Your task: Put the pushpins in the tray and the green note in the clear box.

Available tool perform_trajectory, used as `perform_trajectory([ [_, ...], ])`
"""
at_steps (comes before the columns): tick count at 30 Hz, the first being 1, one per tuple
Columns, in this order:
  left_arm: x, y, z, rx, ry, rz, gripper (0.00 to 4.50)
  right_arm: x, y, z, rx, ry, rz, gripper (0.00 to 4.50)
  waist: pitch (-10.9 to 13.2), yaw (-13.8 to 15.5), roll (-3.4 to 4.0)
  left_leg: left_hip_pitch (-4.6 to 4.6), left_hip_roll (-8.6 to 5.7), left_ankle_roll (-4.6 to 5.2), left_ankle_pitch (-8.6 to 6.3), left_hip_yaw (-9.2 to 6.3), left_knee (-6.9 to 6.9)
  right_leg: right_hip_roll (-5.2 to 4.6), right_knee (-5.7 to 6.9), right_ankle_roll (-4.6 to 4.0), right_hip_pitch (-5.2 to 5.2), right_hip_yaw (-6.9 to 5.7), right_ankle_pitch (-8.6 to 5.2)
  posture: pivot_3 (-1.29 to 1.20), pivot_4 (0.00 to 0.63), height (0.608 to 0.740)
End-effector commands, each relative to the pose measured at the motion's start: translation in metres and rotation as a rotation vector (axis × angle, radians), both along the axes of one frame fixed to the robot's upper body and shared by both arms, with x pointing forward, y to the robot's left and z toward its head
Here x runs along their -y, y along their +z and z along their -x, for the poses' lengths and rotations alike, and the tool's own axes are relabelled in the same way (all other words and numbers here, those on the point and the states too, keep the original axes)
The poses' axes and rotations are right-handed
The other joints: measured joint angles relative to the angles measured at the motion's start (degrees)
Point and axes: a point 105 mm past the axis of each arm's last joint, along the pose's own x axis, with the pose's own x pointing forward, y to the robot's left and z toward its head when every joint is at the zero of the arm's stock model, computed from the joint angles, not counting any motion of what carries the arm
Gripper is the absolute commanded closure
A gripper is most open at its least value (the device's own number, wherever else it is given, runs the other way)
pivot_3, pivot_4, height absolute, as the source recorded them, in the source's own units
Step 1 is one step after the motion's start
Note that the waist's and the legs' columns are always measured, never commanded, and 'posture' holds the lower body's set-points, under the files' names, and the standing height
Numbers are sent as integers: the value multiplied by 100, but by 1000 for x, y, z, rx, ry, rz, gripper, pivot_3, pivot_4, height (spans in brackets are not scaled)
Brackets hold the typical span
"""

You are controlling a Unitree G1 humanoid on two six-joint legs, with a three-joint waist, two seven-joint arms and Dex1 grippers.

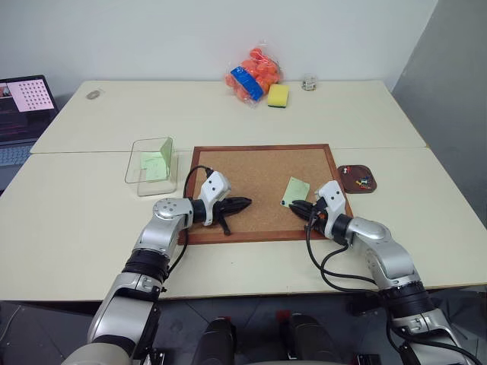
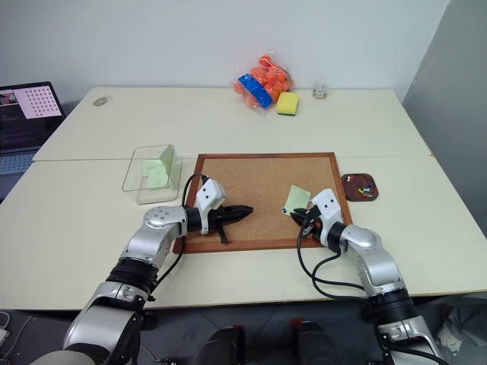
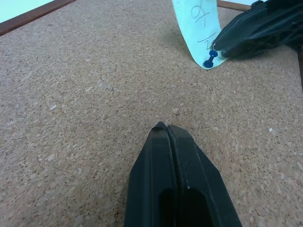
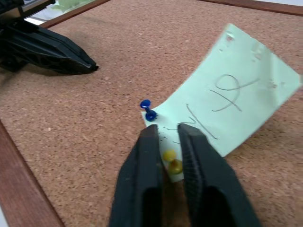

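Note:
The green note [image 4: 226,113] lies on the corkboard [image 1: 251,171], pinned at its near corners by a blue pushpin [image 4: 148,111] and a yellow pushpin [image 4: 171,161]. My right gripper [image 4: 165,130] is closing on the yellow pushpin at one corner. My left gripper [image 1: 247,203] rests shut and empty on the cork, left of the note. The dark brown tray [image 1: 342,182] sits right of the board with a few pushpins [image 1: 364,181] inside. The clear box [image 1: 137,176] stands left of the board and holds another green paper [image 1: 154,163].
At the back of the table lie a bag of orange items [image 1: 255,72], a yellow sponge [image 1: 278,94] and a small glass object [image 1: 308,83]. A laptop [image 1: 23,103] stands at the far left. The corkboard's wooden frame [image 1: 259,236] runs under both wrists.

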Motion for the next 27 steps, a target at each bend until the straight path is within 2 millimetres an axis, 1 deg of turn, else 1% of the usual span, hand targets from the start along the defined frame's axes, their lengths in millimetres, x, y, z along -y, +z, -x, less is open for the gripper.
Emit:
perform_trajectory([
  [1, -6, -21, 5, -68, 23, -50, 4500, -2, 5, 0, 26, 17, 0, 4490, 0, 0, 0, 0, 0, 0, 0, 0, 0, 0, 0, 0, 0, 0, 0, 0, 150, 740],
  [4, -6, -21, 5, -68, 24, -49, 4500, -1, 12, -1, 50, 12, -11, 4490, 0, 0, 0, 0, 0, 0, 0, 0, 0, 0, 0, 0, 0, 0, 0, 0, 150, 740],
  [9, -6, -21, 5, -68, 25, -48, 4500, -5, 40, 2, 107, 31, -127, 4490, 1, 2, 1, -1, 0, 0, 0, 0, 0, 0, 0, 0, -1, 0, 0, 0, 150, 740],
  [11, -6, -21, 5, -69, 25, -48, 4500, -6, 48, 4, 124, 35, -153, 4490, 2, 1, 2, -3, 0, 0, 0, -1, 0, 0, 0, 0, -2, -1, 0, 0, 150, 740],
  [16, -7, -21, 5, -72, 25, -50, 4500, -8, 64, 10, 151, 48, -194, 4490, 1, 1, 2, -1, 0, 0, 0, -2, 0, 0, 0, 0, 0, -1, 0, 0, 150, 740],
  [20, -4, -20, 4, -71, 21, -50, 4500, -4, 73, 6, 154, 5, -240, 4490, 1, 3, 2, -1, 0, 0, 0, -3, 0, 0, 1, 0, -1, -1, 0, 0, 150, 740],
  [23, -4, -20, 3, -69, 20, -49, 4500, 8, 76, -4, 175, -83, -249, 4490, 1, 6, 2, -2, -1, 0, 0, -2, 1, -1, 0, 0, 0, -1, 0, 0, 150, 740],
  [25, -4, -20, 3, -69, 19, -49, 4500, 26, 83, -18, 216, -211, -262, 4490, 1, 6, 2, -2, -2, 0, 0, -1, 1, -2, 0, 0, -1, 0, 0, 0, 150, 740],
  [27, -3, -20, 3, -69, 19, -49, 4500, 52, 87, -35, 258, -379, -233, 4490, 1, 8, 2, -1, -2, 0, 0, 0, 1, -2, 2, 1, -1, 1, 1, 0, 150, 740],
])
